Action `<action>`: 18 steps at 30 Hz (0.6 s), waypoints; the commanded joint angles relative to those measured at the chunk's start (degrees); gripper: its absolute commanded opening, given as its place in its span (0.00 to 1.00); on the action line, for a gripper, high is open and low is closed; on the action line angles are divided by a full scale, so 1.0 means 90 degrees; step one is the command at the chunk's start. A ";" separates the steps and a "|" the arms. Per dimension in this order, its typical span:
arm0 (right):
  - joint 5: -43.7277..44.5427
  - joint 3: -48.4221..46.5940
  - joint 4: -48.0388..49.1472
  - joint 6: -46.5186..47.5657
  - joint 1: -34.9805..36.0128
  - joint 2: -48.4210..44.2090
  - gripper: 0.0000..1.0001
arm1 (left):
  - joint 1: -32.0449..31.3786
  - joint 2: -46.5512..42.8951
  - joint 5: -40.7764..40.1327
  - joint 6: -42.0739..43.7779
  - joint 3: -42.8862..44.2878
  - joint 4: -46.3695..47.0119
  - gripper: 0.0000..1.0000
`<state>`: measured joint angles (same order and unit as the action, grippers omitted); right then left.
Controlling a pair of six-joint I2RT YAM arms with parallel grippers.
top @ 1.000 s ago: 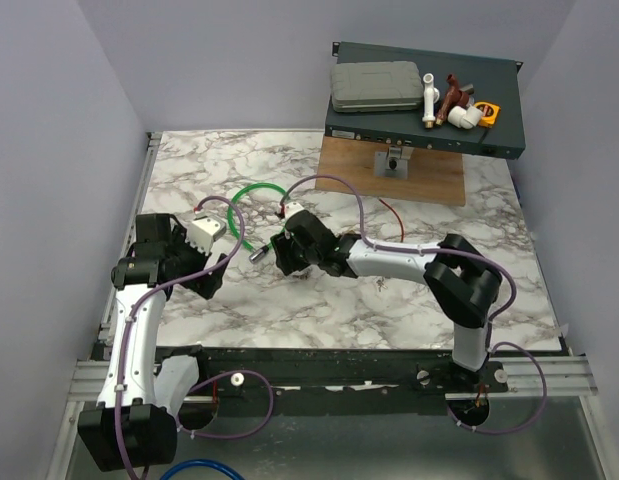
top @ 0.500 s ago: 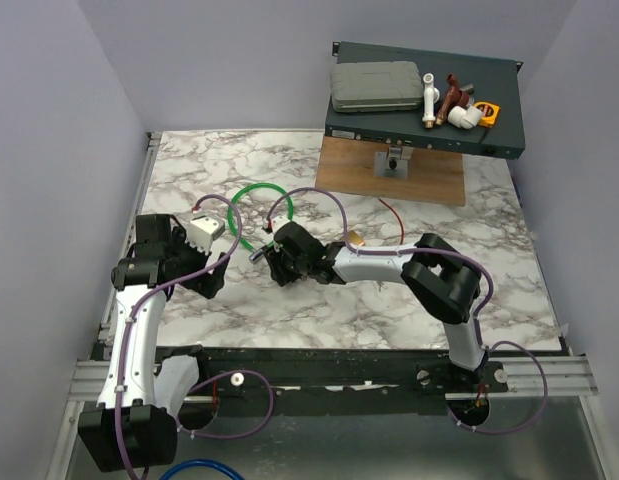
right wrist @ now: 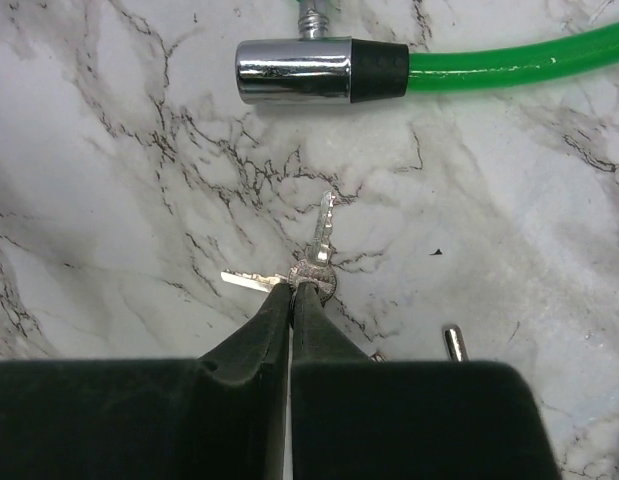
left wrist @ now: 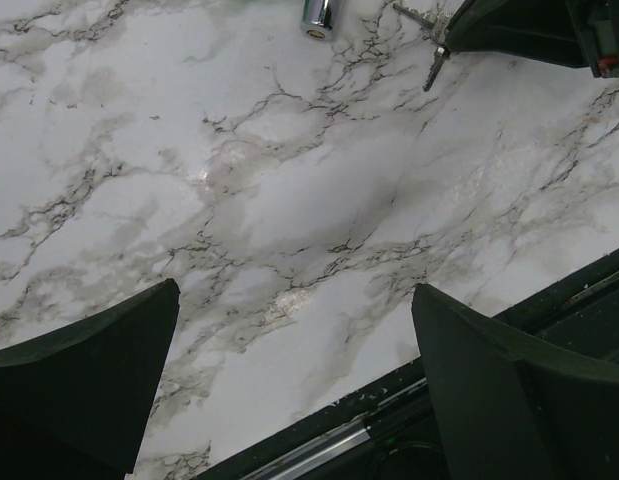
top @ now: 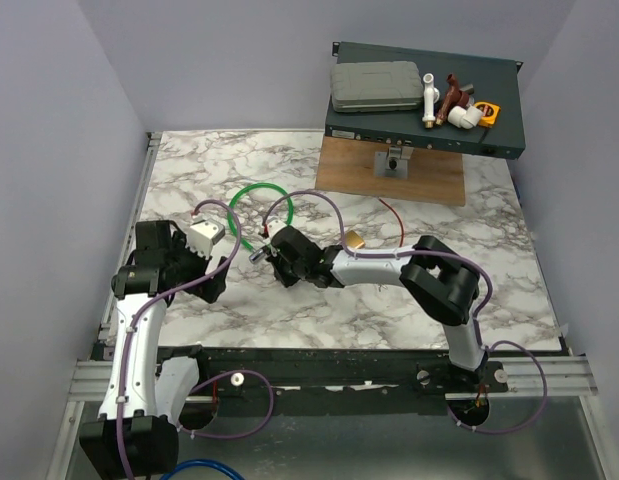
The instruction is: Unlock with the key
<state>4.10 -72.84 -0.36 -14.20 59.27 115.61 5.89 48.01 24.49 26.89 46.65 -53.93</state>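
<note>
**Right pincer clamped on key; left pincer wide over bare marble**

Containers: a dark flat rack unit (top: 419, 128) sits on a wooden board (top: 434, 182) at the far edge of the desk (top: 189, 170), toward the far right corner. On top of it are a closed grey case (top: 364, 88), white pipe fittings (top: 430, 95), a red-brown fitting (top: 452, 95) and a yellow-black item (top: 488, 110) too small to identify; the case contents are not visible.

Right arm: it reaches from the near edge leftward across the desk; elbow raised, forearm low and close to level. The right gripper (top: 272, 262) has its fingers (right wrist: 259, 330) pressed together, pinching the head of the key (right wrist: 323, 228). The blade points away from the fingers toward the chrome end (right wrist: 294, 70) of the green cable (right wrist: 509, 62); near it, not touching. A second key (right wrist: 247, 281) sticks out sideways from the same pinch; can't tell if either is off the marble. A small metal pin (right wrist: 454, 343) lies just beside the fingers.

Key location: left of desk centre, about midway between the near and far edges, on the near side of the cable loop.

Left arm: it rises along the left edge, folded at the elbow, wrist aimed down. The left gripper (left wrist: 296, 290) is spread wide, with only marble between the fingers.

A small brass piece (top: 357, 240) sits by the right forearm; a thin red cord (top: 389, 212) lies beyond it.
</note>
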 commanded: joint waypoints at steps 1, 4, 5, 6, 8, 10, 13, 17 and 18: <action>0.0222 0.0085 -0.0185 0.0079 0.0124 0.0083 0.01 | 0.0023 -0.0080 0.0190 -0.0080 -0.0153 0.0169 0.99; 0.0114 0.0095 -0.0168 0.0066 0.0133 -0.0126 0.01 | 0.0025 -0.0082 0.0344 -0.0047 -0.0121 0.0164 0.98; 0.0051 0.0109 -0.0135 0.0080 0.0125 -0.0212 0.01 | 0.0027 -0.0064 0.0376 -0.0033 -0.0106 0.0151 0.98; -0.0038 0.0145 -0.0084 0.0106 0.0126 -0.0334 0.01 | 0.0028 -0.0042 0.0437 -0.0005 -0.0068 0.0130 0.99; -0.0241 0.0241 -0.0026 0.0123 0.0128 -0.0589 0.01 | 0.0022 0.0007 0.0577 0.0032 0.0029 0.0070 0.98; -0.0617 0.0346 0.0301 0.0150 0.0127 -0.0857 0.01 | 0.0024 0.0068 0.0823 0.0066 0.0132 0.0045 0.99; -0.1127 0.0441 0.0490 0.0114 0.0133 -0.1227 0.01 | 0.0024 0.0198 0.1297 0.0090 0.0233 0.0097 0.98; -0.1855 0.0495 0.0560 0.0042 0.0133 -0.1722 0.01 | 0.0029 0.0509 0.1961 0.0215 0.0296 0.0065 0.99; -0.2057 0.0495 0.0549 0.0047 0.0131 -0.1865 0.01 | 0.0025 0.0626 0.2208 0.0299 0.0361 -0.0038 0.99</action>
<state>-5.23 -69.01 1.76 -13.63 59.96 103.72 5.89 50.54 33.61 27.18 47.53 -53.17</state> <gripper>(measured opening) 0.012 0.983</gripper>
